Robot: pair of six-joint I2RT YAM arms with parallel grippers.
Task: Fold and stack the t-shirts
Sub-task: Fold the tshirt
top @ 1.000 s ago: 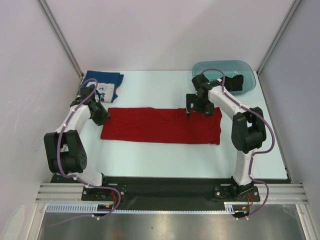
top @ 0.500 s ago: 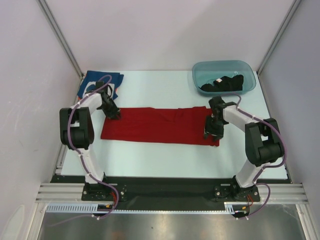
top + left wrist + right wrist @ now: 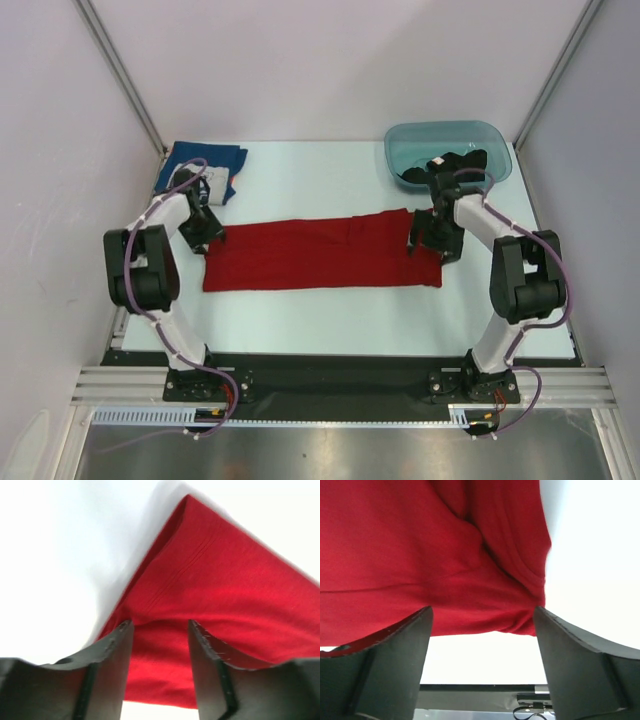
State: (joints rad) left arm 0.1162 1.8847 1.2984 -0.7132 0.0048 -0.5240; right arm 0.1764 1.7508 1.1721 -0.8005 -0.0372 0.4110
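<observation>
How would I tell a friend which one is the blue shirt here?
Start at the pale table and go to its far left corner, beyond the long red t-shirt spread across the middle. The blue t-shirt lies there as a small folded bundle. It alone is blue with a white print; the black t-shirt sits in the teal tub at the far right.

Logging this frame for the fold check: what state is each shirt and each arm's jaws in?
Red t-shirt: folded into a long strip, lying flat.
Blue t-shirt: folded, far left corner.
Black t-shirt: crumpled in the teal tub.
Left jaws: open.
Right jaws: open.
</observation>
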